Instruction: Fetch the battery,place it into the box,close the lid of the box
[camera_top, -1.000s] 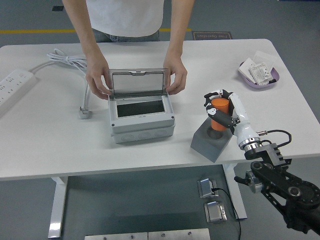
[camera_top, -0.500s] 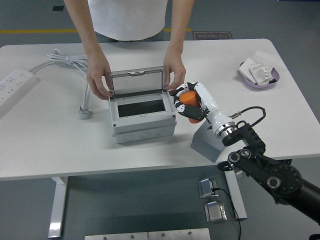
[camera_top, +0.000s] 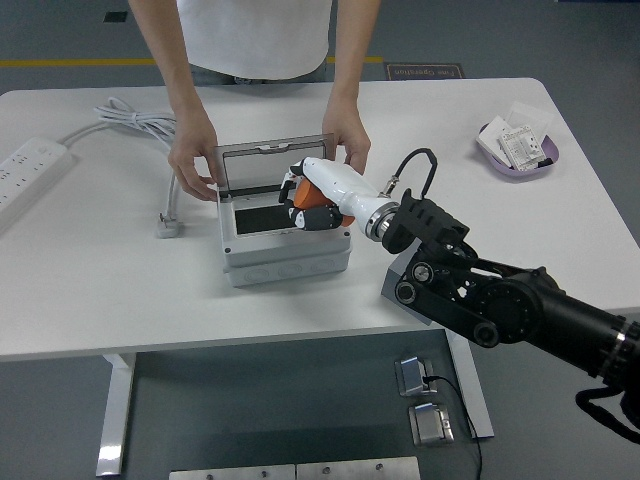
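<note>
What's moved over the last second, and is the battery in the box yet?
The right hand lifted the orange battery out of the grey holder block and carried it left; it now hangs over the open grey box, still gripped, not yet released. Unchanged: the person's hands hold the clear lid upright, and the box, power strip and purple dish stayed put.

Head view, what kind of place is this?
Probably a robotics lab or workshop: a plain white table, a grey floor with a yellow line, and a power strip beside the box.
</note>
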